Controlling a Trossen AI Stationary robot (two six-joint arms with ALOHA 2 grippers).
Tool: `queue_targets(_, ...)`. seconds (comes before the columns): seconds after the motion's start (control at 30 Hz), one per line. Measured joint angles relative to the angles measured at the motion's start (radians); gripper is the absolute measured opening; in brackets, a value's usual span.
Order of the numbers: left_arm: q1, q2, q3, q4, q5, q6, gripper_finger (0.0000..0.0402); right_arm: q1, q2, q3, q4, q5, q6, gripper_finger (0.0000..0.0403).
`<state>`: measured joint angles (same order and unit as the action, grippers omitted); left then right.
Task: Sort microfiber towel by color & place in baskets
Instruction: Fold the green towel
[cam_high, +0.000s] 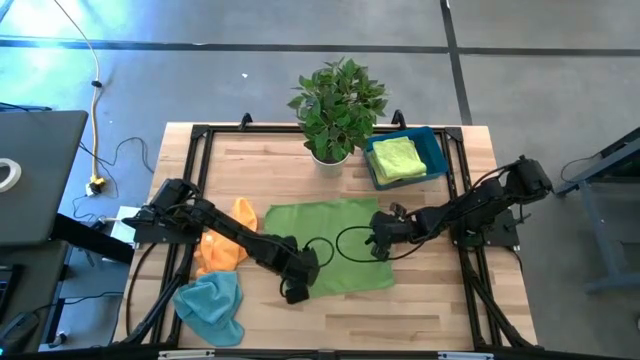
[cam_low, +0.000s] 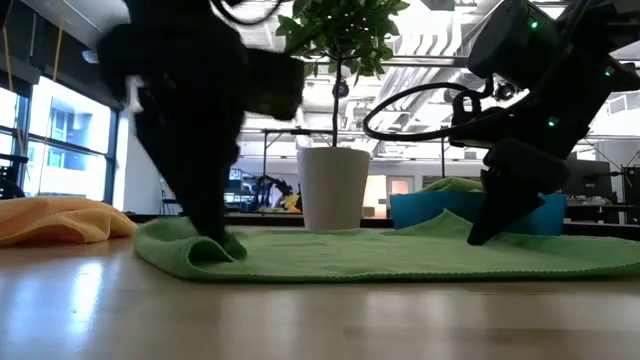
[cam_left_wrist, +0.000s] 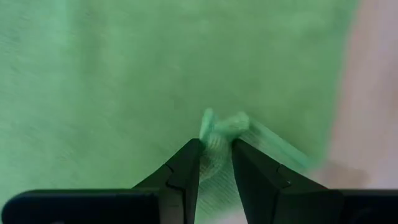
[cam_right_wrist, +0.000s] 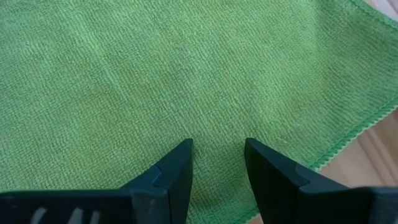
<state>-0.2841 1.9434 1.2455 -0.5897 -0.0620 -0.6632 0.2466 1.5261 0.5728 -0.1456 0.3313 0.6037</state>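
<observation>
Closest to the low camera: bare wooden table (cam_low: 320, 320), then the green towel (cam_low: 400, 255) spread flat across it, one corner bunched up under the left claw (cam_low: 215, 240).

Left claw (cam_left_wrist: 214, 163): narrow, pinching a small fold of the green towel (cam_left_wrist: 155, 74) between its fingertips, right at the towel's edge near the front of the table. Seen from above, left claw (cam_high: 297, 290) at the towel's near left corner, arm reaching in over the orange towel (cam_high: 228, 240).

Right claw (cam_right_wrist: 217, 163): fingers apart, holding nothing, tips pressed down on or just above the green towel (cam_right_wrist: 186, 68), close to its stitched hem, with bare wood showing just past that hem. From above, right claw (cam_high: 380, 243) at the right edge of the green towel (cam_high: 335, 245), roughly level with its middle. In the low view, right claw (cam_low: 485, 232) slanting down onto the cloth, whether touching or not hard to tell.

Elsewhere on the table: orange towel crumpled just left of the green one, touching or nearly so; blue towel (cam_high: 212, 305) heaped at the front left corner, apart from the green one. Blue basket (cam_high: 438, 150) at the back right, well away from both claws, already holding a folded yellow-green towel (cam_high: 398, 158). Potted plant (cam_high: 337, 100) in a white pot just beside the basket, behind the green towel's back edge.
</observation>
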Motion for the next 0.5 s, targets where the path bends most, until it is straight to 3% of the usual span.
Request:
queue_targets(0.33,-0.125,0.000,0.019,-0.138,0.160,-0.059,0.0084,0.000,0.000,0.000,-0.009,0.000,-0.001,0.0138)
queue_targets(0.5,-0.179,0.000,0.019,-0.233,0.178,-0.099,0.0084,0.000,0.000,0.000,-0.010,0.000,-0.001,0.0138)
